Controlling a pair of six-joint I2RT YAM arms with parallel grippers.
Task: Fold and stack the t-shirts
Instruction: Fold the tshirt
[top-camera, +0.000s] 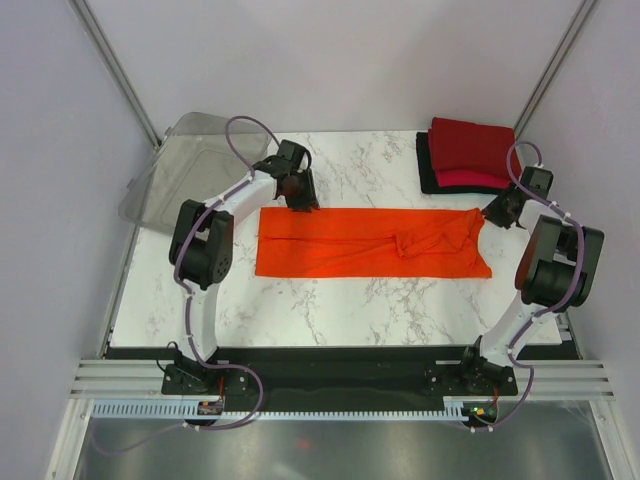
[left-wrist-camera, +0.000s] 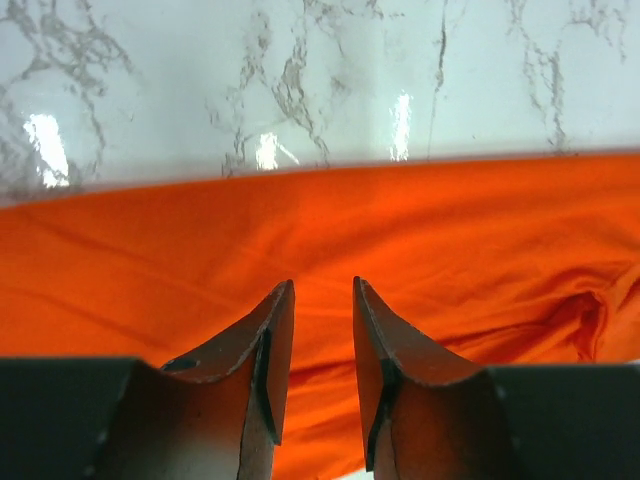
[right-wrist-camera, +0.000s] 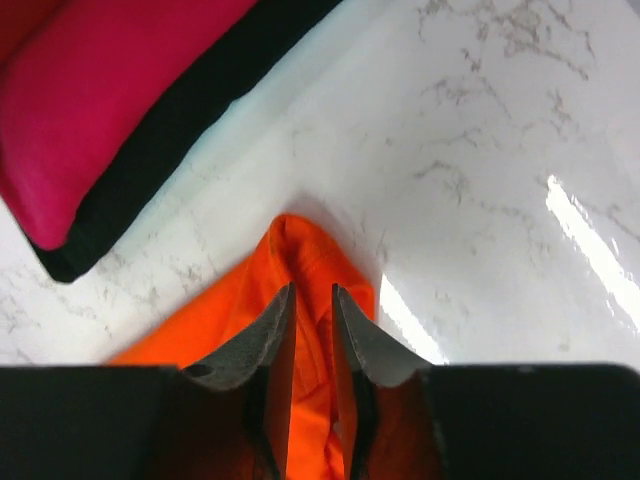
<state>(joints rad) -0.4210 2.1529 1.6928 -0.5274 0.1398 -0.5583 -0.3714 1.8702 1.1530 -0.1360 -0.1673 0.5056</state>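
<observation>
Folding the bright orange cloth t-shirt (top-camera: 370, 243), a long band across the marble counter (top-camera: 340, 300).
Left end effector (left-wrist-camera: 322, 285) and right end effector (right-wrist-camera: 312, 288) both stand parted near its ends, holding nothing; next, I judge, they must pinch the ends and fold crosswise.

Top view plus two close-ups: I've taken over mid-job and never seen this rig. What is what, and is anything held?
The top view looks down on two robot arms bolted to a marble table. Each close-up is a wrist camera looking past that arm's two fingers. An orange t-shirt lies flat in a long strip; folded red and black shirts are stacked far right; a clear bin sits far left. The left gripper and right gripper sit over the strip's ends, jaws parted, holding nothing.
</observation>
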